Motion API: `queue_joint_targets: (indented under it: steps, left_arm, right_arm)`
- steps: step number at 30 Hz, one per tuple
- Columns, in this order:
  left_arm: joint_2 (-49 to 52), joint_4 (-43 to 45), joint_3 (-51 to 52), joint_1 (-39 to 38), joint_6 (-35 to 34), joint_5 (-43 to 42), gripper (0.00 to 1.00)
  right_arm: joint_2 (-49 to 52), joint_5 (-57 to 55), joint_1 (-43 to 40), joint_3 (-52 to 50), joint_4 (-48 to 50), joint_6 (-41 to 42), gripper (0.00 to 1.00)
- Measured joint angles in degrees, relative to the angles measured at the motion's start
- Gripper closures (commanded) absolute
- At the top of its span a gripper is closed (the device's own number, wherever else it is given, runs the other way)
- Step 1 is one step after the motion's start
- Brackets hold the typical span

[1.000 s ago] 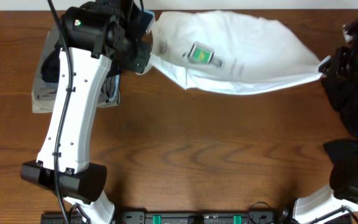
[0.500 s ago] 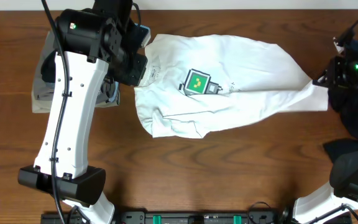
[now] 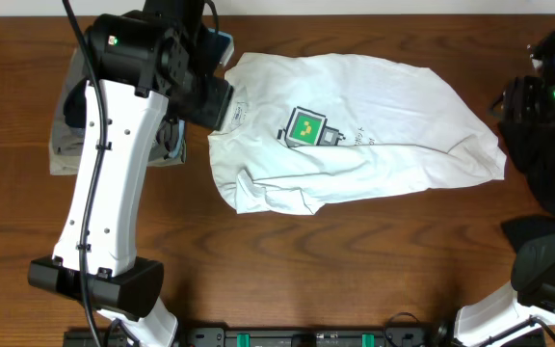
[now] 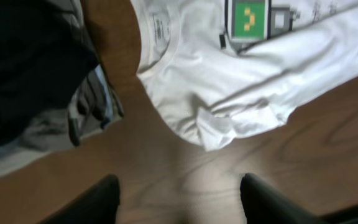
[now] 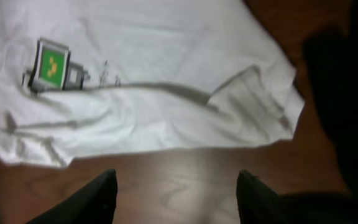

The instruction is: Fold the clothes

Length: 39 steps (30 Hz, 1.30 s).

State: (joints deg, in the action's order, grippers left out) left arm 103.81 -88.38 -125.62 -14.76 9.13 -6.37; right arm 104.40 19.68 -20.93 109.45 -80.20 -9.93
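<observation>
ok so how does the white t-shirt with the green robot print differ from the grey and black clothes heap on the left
The white T-shirt lies spread out; the grey and black clothes heap is bunched up. The shirt is nearly all in view; the heap sits partly under the left arm. Both rest on the wooden table.

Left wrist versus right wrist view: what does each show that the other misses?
Only left wrist: grey-khaki and black garments heaped beside the collar of the white T-shirt, plus its neck label. Only right wrist: the shirt's rumpled hem end and a black garment at the right edge. Both: the T-shirt, its green robot print, the wooden table.
</observation>
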Motion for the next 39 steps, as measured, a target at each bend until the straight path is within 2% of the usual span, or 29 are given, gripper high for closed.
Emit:
queue_joint_targets:
  steps: [10,16,21,26,31,34,39]
  left_arm:
    - [-0.1,10.1,10.2,0.0,-1.5,-0.2,0.29]
    - [-0.2,17.8,24.3,0.0,-4.3,-6.0,0.29]
    - [-0.2,26.8,36.7,0.0,-5.9,-13.4,0.30]
    - [-0.2,31.8,46.2,-0.2,-6.7,-16.5,0.31]
    - [-0.2,34.0,50.8,-0.8,-7.4,-17.5,0.38]
    - [-0.2,36.4,53.4,-1.1,-7.5,-17.7,0.48]
    - [-0.2,38.6,56.3,-1.1,-7.6,-17.4,0.48]
  right_arm:
    - [0.0,-1.3,0.0,-14.2,15.2,8.9,0.40]
    - [0.1,-0.9,0.0,-20.2,17.0,10.0,0.40]
    - [0.1,0.7,0.0,-20.7,17.5,10.4,0.40]
    - [0.1,1.7,0.0,-20.7,17.5,10.4,0.40]
    - [0.1,2.7,0.0,-20.7,17.5,11.1,0.40]
    - [0.1,3.2,0.0,-20.7,17.5,11.7,0.41]
    - [0.1,3.6,0.0,-20.7,17.5,12.3,0.41]
